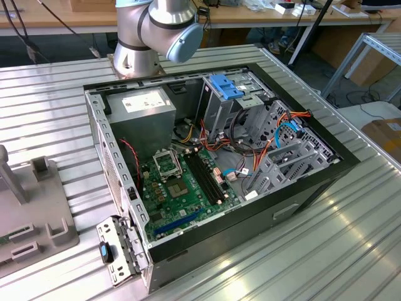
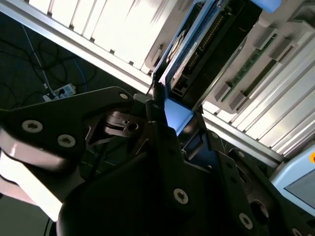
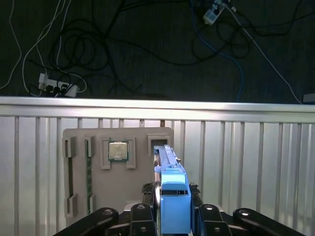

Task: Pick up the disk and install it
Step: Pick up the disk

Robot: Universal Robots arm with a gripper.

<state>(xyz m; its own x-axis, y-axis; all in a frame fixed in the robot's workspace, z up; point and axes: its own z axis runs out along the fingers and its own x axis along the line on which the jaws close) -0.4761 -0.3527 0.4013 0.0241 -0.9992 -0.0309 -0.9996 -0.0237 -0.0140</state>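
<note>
Pincer (image 3: 172,191) clenched on the disk (image 3: 170,162): in the first wrist view we see a black finger (image 3: 147,196) tight against each side of its bright blue carrier frame. The disk stands on edge over the grey holder plate (image 3: 98,196), at the recess just beside the plate's processor chip (image 3: 117,151). We cannot tell whether it is seated in the plate. A memory stick (image 3: 89,167) sits in the plate's slot left of the chip in the first wrist view. The second wrist view shows the disk's (image 2: 206,34) dark slab and blue rim above the pincer (image 2: 174,110). The holder plate lies on the ribbed metal tabletop (image 3: 246,162). In the exterior view, the holder plate (image 1: 31,226) is well apart from the open computer case (image 1: 301,200), on the exterior view's left.
</note>
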